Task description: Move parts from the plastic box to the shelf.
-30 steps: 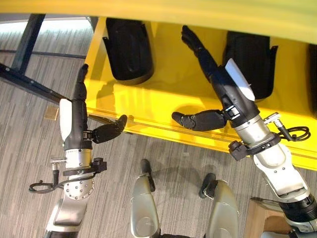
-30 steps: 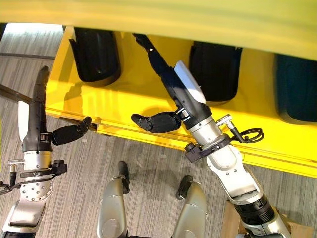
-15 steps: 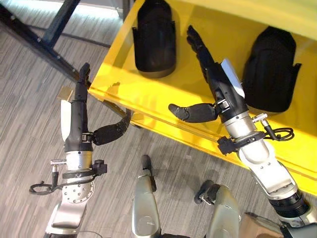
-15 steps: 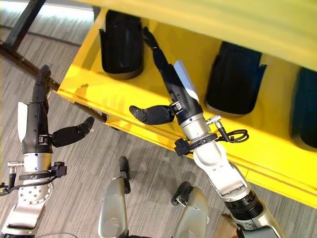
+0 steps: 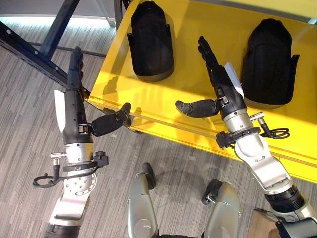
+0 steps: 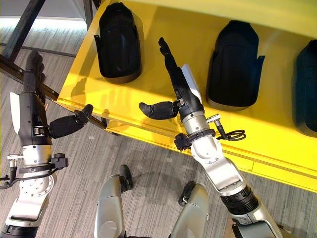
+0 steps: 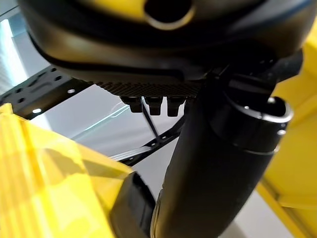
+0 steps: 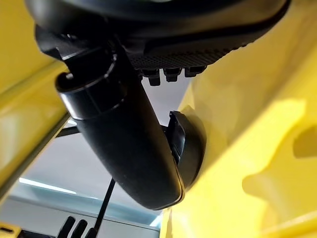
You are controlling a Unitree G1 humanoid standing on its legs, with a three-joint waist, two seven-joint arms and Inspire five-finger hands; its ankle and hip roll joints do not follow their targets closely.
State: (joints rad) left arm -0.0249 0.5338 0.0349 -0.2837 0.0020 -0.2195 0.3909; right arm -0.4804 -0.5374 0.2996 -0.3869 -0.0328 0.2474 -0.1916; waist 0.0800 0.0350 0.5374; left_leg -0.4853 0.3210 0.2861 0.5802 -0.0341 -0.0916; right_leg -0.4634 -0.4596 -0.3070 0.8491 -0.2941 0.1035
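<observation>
A yellow shelf (image 5: 188, 74) holds black moulded parts lying side by side: one at its left end (image 5: 148, 39), one further right (image 5: 270, 62), and a third at the right edge (image 6: 308, 94). My right hand (image 5: 220, 87) is open above the shelf between the first two parts, fingers straight, thumb (image 5: 195, 108) out sideways, holding nothing. Its wrist view looks past the thumb (image 8: 129, 144) to a black part (image 8: 190, 148). My left hand (image 5: 74, 101) is open and empty over the floor, just left of the shelf's corner, with its thumb (image 5: 111, 121) near the shelf's front lip.
Dark metal frame bars (image 5: 29, 44) cross the grey striped floor (image 5: 25, 148) left of the shelf, under my left hand's fingers. A pale wooden corner (image 5: 257, 223) shows at the lower right. The shelf's front lip (image 5: 168, 126) runs between the arms.
The whole picture has shifted, so the shelf now shows more from above. Both hands stay open and empty, the right one still between the two left parts.
</observation>
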